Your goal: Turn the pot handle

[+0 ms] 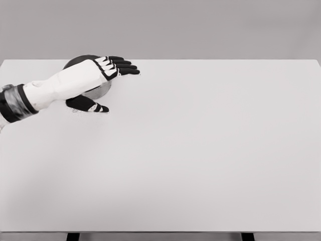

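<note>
Head view has the left hand (95, 80) draped over the pot (83, 63) at the table's (200, 150) far left, fingers (125, 65) straight, thumb (90, 105) underneath, gripping nothing; probably lining up on the handle, which is hidden.

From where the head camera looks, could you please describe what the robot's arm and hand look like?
Only the left arm shows. Its forearm is a smooth white shell that widens toward the hand, with a dark band with grey in it near the picture's edge. The left hand has a white back, and black fingers with white segments at the knuckles. The thumb is black too. No cables or markings show.
</note>
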Controlling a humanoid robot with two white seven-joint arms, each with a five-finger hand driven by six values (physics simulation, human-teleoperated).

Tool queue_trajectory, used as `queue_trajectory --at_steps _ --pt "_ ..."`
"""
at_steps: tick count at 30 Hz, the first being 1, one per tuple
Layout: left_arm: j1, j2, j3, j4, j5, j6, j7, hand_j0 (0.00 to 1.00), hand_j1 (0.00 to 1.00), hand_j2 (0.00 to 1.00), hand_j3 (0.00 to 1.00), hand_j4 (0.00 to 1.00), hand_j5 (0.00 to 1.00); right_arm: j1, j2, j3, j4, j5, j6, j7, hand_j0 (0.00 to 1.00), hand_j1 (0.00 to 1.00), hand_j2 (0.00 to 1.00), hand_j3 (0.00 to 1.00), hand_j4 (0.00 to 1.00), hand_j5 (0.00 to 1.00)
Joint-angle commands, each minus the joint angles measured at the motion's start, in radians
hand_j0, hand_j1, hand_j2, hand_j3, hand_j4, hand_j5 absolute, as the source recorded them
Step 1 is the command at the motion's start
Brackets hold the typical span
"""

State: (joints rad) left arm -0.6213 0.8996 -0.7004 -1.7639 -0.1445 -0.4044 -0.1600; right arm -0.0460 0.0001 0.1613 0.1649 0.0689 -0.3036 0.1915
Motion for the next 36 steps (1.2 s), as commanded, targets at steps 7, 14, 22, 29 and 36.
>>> queue_trajectory --at_steps 7,14,22,29,36 --pt "0.012 -0.051 -0.011 -0.002 -0.184 0.329 0.135 1.00 1.00 1.00 1.00 1.00 1.00 0.000 0.000 0.000 0.001 0.000 0.000 0.000 1.00 1.00 1.00 1.00 1.00 1.00" --pt "0.018 -0.079 -0.116 0.000 -0.325 0.479 0.132 1.00 1.00 1.00 1.00 1.00 1.00 0.000 0.000 0.000 0.001 0.000 0.000 0.000 1.00 1.00 1.00 1.00 1.00 1.00" --pt "0.040 -0.113 -0.120 0.001 -0.336 0.567 0.123 1.00 1.00 1.00 1.00 1.00 1.00 0.000 0.000 0.000 0.001 0.000 0.000 0.000 1.00 1.00 1.00 1.00 1.00 1.00" --pt "0.045 -0.137 -0.111 0.001 -0.322 0.565 0.129 1.00 1.00 1.00 1.00 1.00 1.00 0.000 0.000 0.000 -0.001 0.000 0.000 0.000 1.00 1.00 1.00 1.00 1.00 1.00" --pt "0.041 -0.139 -0.108 0.009 -0.311 0.561 0.128 1.00 1.00 1.00 1.00 1.00 1.00 0.000 0.000 0.000 -0.001 0.000 0.000 0.000 1.00 1.00 1.00 1.00 1.00 1.00"
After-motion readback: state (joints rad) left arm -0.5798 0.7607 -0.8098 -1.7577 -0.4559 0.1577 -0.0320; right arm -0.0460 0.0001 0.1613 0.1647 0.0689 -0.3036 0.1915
